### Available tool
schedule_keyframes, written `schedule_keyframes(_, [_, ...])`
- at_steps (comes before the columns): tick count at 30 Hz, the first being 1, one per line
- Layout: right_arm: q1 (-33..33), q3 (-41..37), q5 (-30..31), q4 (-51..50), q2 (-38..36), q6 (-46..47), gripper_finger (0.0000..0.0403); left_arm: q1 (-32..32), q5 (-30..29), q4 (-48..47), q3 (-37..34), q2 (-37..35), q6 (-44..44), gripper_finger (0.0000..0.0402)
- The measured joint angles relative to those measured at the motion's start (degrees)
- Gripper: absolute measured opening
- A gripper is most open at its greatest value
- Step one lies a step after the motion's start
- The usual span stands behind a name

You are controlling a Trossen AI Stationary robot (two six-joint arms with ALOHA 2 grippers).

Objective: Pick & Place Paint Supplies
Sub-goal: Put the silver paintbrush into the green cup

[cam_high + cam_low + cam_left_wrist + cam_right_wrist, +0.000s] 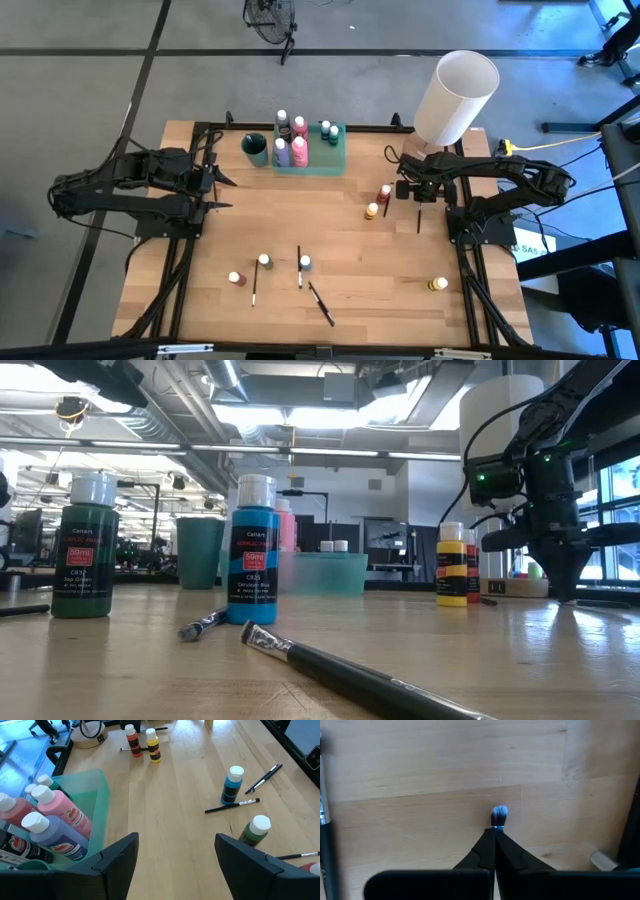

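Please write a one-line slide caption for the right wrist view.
Right gripper shut and empty above a paintbrush lying on the wooden table.

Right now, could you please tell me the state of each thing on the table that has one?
left gripper: open, empty, near the tray.
right gripper: shut, empty, over a paintbrush on the table, bristles out past the fingers.
green tray: holds several capped bottles.
blue bottle: upright, capped.
green bottle: upright, capped.
loose brush: lying flat.
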Motion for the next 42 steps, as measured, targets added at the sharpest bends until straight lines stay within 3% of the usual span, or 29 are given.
schedule_keyframes(15, [0.0,0.0,1.2,0.2,0.0,0.0,0.0001,0.0,0.0,0.0,0.0,0.0,0.0,0.026])
schedule_keyframes(25, [0.0,-0.3,2.1,0.8,0.2,0.4,0.003,0.0,0.0,0.0,0.0,0.0,0.0,0.026])
schedule_keyframes(42, [-3.7,-0.5,1.0,1.6,0.3,-1.1,0.0029,0.0,0.0,0.0,0.0,0.0,-0.4,0.0259])
